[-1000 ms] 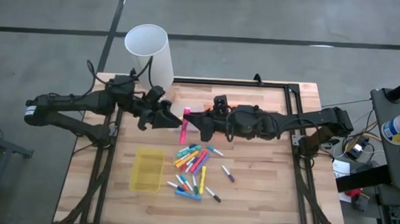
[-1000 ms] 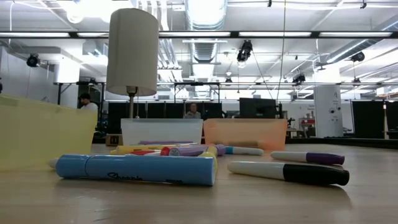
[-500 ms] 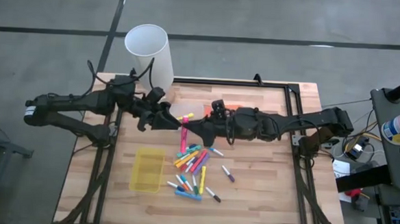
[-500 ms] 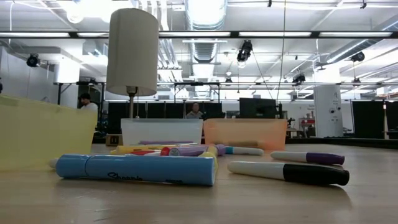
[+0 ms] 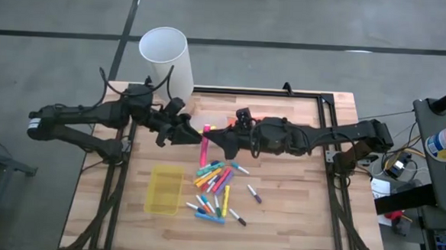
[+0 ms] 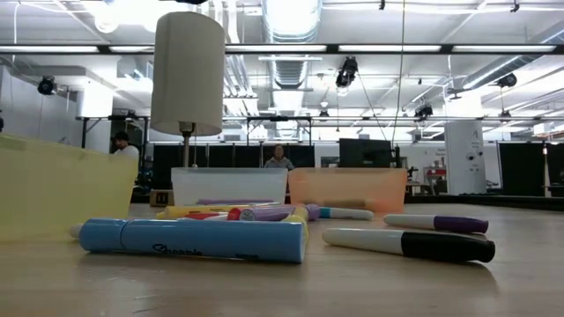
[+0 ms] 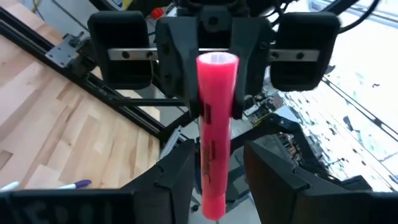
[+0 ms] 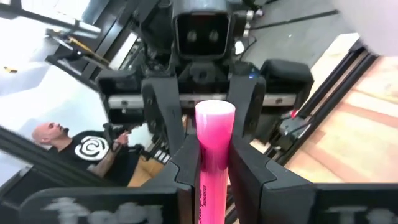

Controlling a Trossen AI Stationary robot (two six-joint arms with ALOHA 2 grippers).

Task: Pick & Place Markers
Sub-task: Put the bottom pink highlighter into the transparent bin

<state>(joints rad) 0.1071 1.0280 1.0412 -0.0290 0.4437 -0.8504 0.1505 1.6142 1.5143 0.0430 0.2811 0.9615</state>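
While both arms meet over the middle of the table, the pink marker (image 5: 204, 143) sits right between them — the left gripper (image 5: 190, 134) on one side and the right gripper (image 5: 221, 137) on the other. From above it reads as a pink stick lying across the line of the arms, above the wooden table (image 5: 296, 198) and just past the far end of the loose pile of markers (image 5: 214, 190).

The wrist cams show what the top view can't. In the left wrist view the pink marker (image 7: 214, 130) runs away from the lens between that arm's own dark fingers (image 7: 177, 180), with the other arm's gripper facing it head-on. In the right wrist view the pink marker (image 8: 212, 155) is pinched between the right arm's fingers (image 8: 245, 171) — they press on both sides, so that one's clamped on it. The left gripper is still open around it, only the right hand holding the pen.

The low view shows neither arm, just a blue marker (image 6: 189, 239) up front, a black-and-white marker (image 6: 410, 244) beside it, and yellow tray (image 6: 62, 187), clear tray (image 6: 229, 186) and orange tray (image 6: 348, 187).

Both arms are stretched out high and nearly level, pointing at each other.
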